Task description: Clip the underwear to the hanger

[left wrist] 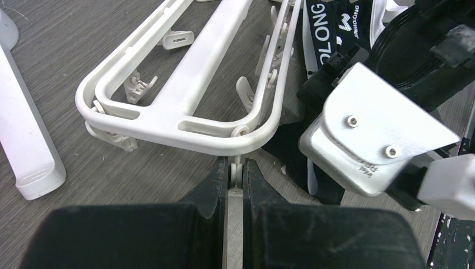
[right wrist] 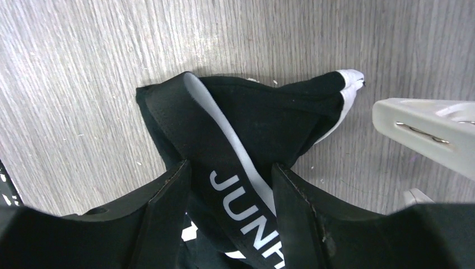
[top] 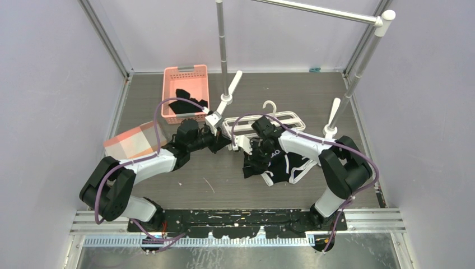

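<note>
Because the underwear [right wrist: 246,123] is light, limp cloth that bunches and slides, the firmer lettered waistband [right wrist: 238,196] is judged its best hold. Right gripper [right wrist: 231,174]: jaws parted, straddling that band without visibly pinching it. The garment lies crumpled on the table [right wrist: 84,56], between and just ahead of the jaws. The band runs diagonally from between the jaws, forward and leftward. Left gripper [left wrist: 235,168]: jaws clenched on a small clip tab [left wrist: 237,178] at the rounded end of the hanger [left wrist: 185,120]. The hanger looks stiff and light, and its long axis extends away from the jaws, slanting rightward.
</note>
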### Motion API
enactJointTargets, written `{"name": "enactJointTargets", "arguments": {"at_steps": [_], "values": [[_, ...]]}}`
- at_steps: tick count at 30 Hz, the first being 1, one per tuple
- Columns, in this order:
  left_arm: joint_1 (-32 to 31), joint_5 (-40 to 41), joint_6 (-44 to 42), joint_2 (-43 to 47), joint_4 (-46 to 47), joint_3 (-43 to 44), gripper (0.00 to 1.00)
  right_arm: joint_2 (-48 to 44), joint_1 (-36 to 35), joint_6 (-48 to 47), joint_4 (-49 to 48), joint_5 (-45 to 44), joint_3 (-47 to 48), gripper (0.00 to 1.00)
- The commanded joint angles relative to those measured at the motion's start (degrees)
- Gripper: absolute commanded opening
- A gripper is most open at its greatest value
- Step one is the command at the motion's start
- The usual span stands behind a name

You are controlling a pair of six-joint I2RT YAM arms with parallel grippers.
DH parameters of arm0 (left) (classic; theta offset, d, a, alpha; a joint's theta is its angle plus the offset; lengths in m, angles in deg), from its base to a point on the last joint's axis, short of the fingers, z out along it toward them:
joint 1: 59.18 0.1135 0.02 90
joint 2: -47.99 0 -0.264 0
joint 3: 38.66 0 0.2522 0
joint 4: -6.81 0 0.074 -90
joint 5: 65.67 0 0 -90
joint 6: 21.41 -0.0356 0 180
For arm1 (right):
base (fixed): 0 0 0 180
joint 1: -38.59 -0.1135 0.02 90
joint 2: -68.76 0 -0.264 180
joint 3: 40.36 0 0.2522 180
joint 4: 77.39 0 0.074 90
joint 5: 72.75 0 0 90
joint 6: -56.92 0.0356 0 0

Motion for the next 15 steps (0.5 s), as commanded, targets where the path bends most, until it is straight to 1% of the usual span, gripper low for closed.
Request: {"name": "enactJointTargets", "arguments": {"at_steps": [1, 4, 8, 10, 11, 13, 15], "values": [[-0.13, -0.58, -0.56, 1.02, 3.01, 1.40, 0.00, 0.95, 0.09, -1.20, 0.38, -1.43, 1.94, 0.61], [-0.12, -0.54, -0.56, 1.11, 2.94, 1.32, 0.00, 1.66, 0.08, -1.59, -0.17, -3.18, 1.46, 0.61], [-0.17, -0.49, -0.72, 1.15, 2.84, 1.36, 0.00, 2.32, 0.08, -1.76, -0.19, -3.12, 1.07, 0.61], [-0.11, -0.43, -0.74, 1.15, 2.83, 1.41, 0.00, 2.50, 0.08, -1.81, -0.26, -3.02, 1.04, 0.60], [-0.17, -0.48, -0.74, 1.21, 2.78, 1.48, 0.00, 2.48, 0.12, -1.80, -0.27, -3.06, 1.06, 0.55], [-0.15, -0.45, -0.82, 1.15, 2.66, 1.60, 0.00, 2.10, 0.11, -1.67, -0.21, -3.02, 1.18, 0.41], [-0.12, -0.39, -0.92, 1.22, 2.57, 1.58, 0.00, 1.08, 0.15, -1.51, -0.47, -2.53, 1.07, 0.30]]}}
